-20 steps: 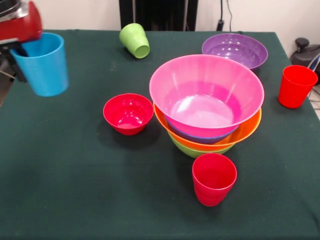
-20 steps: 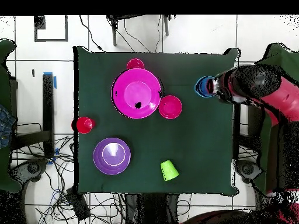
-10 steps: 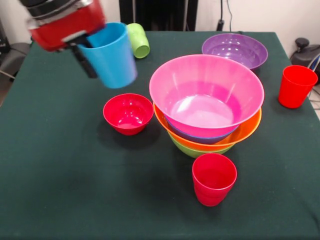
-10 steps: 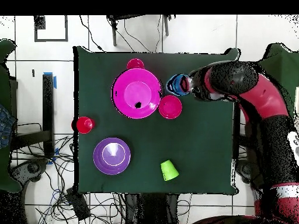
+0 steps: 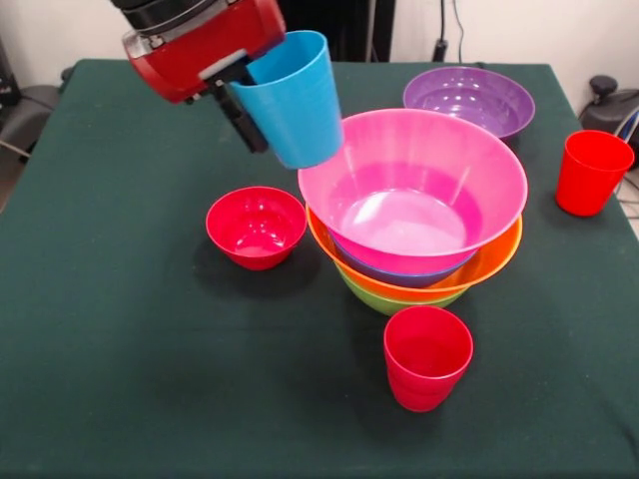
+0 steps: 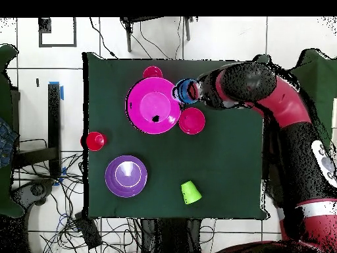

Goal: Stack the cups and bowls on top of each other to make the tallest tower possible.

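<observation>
My gripper (image 5: 262, 118) is shut on the sky blue cup (image 5: 293, 98) and holds it upright and slightly tilted in the air, just left of the pink bowl's rim (image 5: 412, 190). In the overhead view the blue cup (image 6: 185, 90) hangs at the edge of the pink bowl (image 6: 154, 105). The tower has the pink bowl on top, then a blue rim (image 5: 399, 274), the orange bowl (image 5: 419, 286) and the lime green bowl (image 5: 384, 301). The small red bowl (image 5: 256, 226) stands left of the tower. One red cup (image 5: 427, 356) stands in front of it.
The purple bowl (image 5: 468, 100) stands at the back right and the other red cup (image 5: 591, 172) near the right edge. The lime green cup (image 6: 191, 192) lies on its side near the robot's edge, hidden in the front view. The arm (image 6: 283, 99) reaches across the table.
My gripper has carried the blue cup from the table's left edge rightward in the front view, up to the pink bowl's rim. Nothing else moved.
</observation>
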`<state>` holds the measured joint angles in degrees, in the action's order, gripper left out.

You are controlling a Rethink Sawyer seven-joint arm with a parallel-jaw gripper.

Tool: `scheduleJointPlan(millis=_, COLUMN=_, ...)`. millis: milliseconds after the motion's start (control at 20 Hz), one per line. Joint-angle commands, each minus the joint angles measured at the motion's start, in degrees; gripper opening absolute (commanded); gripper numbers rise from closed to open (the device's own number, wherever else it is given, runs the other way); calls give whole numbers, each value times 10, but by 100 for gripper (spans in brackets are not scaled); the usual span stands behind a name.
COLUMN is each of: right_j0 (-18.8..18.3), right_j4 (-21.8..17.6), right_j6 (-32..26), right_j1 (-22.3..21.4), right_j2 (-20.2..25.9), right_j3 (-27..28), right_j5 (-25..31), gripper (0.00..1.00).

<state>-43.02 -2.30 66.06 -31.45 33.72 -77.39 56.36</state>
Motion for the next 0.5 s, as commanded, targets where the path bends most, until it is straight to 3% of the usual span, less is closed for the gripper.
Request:
scheduleJointPlan(millis=50, right_j0=7, right_j4=-19, right_j6=-39, right_j1=5, right_j2=43, right_j3=-14, right_j5=-37, gripper=0)
scheduleJointPlan(millis=500, right_j0=46, right_j4=-33, right_j6=28, right_j1=48, right_j2=13, right_j3=6, right_j5=-79, gripper=0)
